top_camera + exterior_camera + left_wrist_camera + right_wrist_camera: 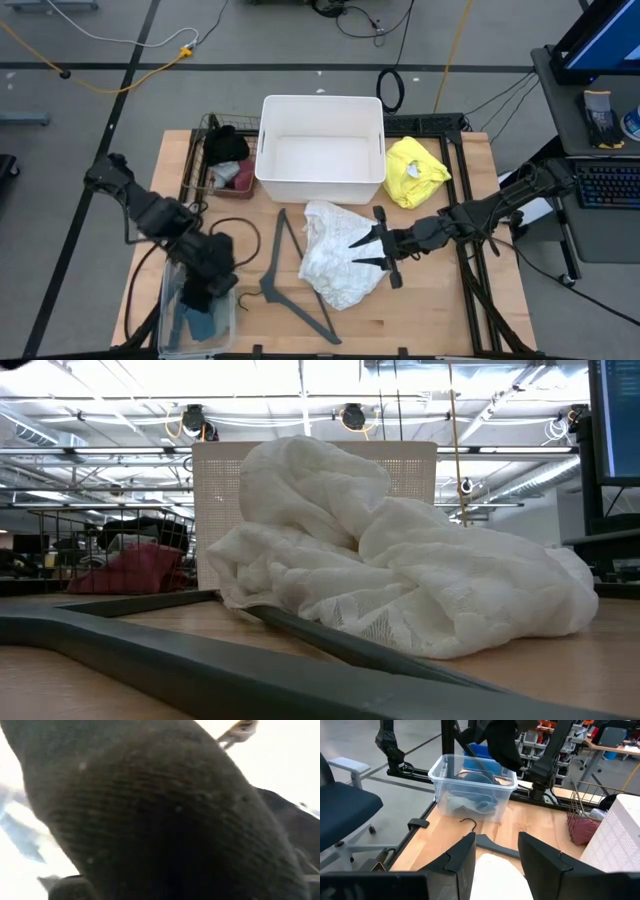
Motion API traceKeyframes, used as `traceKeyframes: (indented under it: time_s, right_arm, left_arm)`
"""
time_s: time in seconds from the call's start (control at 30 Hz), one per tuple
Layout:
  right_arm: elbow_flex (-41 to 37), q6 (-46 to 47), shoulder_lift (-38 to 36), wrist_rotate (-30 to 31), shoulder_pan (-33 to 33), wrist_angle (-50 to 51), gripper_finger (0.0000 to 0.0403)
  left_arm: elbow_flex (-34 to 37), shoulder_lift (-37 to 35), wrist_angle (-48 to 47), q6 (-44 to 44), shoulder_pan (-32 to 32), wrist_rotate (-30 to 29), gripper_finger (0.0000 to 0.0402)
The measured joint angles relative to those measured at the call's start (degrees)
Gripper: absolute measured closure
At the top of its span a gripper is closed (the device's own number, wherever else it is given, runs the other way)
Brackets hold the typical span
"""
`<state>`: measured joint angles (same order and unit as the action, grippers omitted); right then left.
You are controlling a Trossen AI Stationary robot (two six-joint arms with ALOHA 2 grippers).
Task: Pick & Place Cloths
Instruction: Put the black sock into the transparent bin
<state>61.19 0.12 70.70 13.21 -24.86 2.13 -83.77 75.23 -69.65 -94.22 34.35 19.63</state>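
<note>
Fingers of the right gripper (372,243) stand open well above the lacy white cloth (335,250) mid-bench. The left gripper (200,292), clamped on a black cloth (504,742), hangs over the clear bin (470,787).

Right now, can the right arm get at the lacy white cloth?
Probably yes. The right gripper is open, its fingers high above the lacy white cloth, with nothing between them. The hanger lies along the cloth's far side, out of the way.
</note>
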Motion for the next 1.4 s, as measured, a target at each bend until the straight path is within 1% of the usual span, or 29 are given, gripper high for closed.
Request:
traceKeyframes:
  time_s: [0.17,0.23,0.4,0.57,0.67,0.8,1.13,1.27,1.4]
  right_arm:
    - [0.00,-0.35,0.00,0.01,0.00,-0.09,0.0261]
    - [0.00,-0.35,0.00,0.02,0.00,-0.11,0.0261]
    - [0.00,-0.35,0.00,0.02,0.00,-0.11,0.0261]
    - [0.00,-0.35,0.00,0.02,0.00,-0.15,0.0264]
    - [0.00,-0.35,0.00,0.00,0.00,-0.15,0.0263]
    - [0.00,-0.35,0.00,0.02,0.00,-0.17,0.0265]
    - [0.00,-0.33,0.00,0.02,0.00,-0.41,0.0262]
    - [0.00,-0.33,0.00,0.02,0.00,-0.42,0.0262]
    - [0.00,-0.33,0.00,0.02,0.00,-0.42,0.0262]
  left_arm:
    - [0.00,0.14,-7.51,-10.01,4.73,-0.31,0.0400]
    - [0.00,0.23,-9.05,-13.22,6.59,-1.78,0.0401]
    - [0.26,0.56,-10.25,-18.96,10.20,-6.95,0.0401]
    - [2.93,0.54,-9.71,-23.82,12.38,-7.11,0.0401]
    - [4.76,0.54,-6.88,-24.49,13.13,-6.52,0.0401]
    - [8.75,0.52,-0.54,-24.87,13.74,-6.76,0.0401]
    - [26.48,0.54,20.55,-26.70,14.27,-5.17,0.0401]
    - [31.35,0.54,24.98,-28.47,14.28,-5.14,0.0401]
    - [33.47,0.54,27.00,-29.39,14.29,-4.66,0.0398]
